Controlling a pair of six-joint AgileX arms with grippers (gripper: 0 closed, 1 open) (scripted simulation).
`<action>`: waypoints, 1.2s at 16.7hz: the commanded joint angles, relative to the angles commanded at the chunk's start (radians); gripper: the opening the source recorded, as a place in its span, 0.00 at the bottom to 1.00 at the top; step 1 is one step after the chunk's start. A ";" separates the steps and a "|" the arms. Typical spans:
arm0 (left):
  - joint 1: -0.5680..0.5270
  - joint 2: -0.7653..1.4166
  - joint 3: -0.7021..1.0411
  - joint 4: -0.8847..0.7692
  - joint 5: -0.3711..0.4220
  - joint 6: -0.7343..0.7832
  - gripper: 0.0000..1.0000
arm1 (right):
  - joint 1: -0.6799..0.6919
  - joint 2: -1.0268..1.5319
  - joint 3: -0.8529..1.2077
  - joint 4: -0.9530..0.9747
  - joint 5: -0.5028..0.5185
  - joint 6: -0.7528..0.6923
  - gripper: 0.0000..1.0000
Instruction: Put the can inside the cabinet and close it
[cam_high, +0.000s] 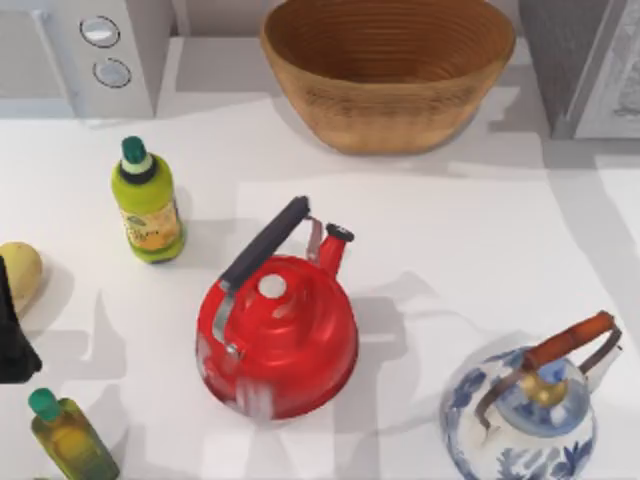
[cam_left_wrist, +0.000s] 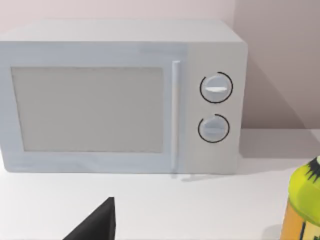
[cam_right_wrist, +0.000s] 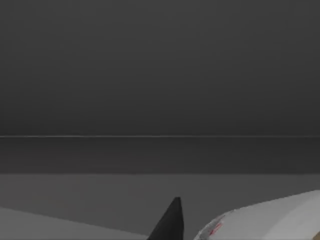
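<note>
One can (cam_right_wrist: 260, 220), white with red marks, lies at the lower right of the dark right wrist view beside a black fingertip (cam_right_wrist: 170, 222); jaw state cannot be told. Cabinet (cam_high: 590, 65) occupies the top view's upper right.

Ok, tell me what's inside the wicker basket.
The wicker basket shows only its ribbed inner wall, nothing lying on it; its far part runs off the top view's edge, so that stays unknown.
</note>
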 joint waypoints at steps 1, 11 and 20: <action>0.000 0.000 0.000 0.000 0.000 0.000 1.00 | 0.000 0.002 0.002 -0.001 0.000 0.000 0.00; 0.000 0.000 0.000 0.000 0.000 0.000 1.00 | -0.045 0.435 0.573 -0.150 -0.032 -0.013 0.00; 0.000 0.000 0.000 0.000 0.000 0.000 1.00 | -0.084 0.761 1.021 -0.258 -0.072 -0.002 0.00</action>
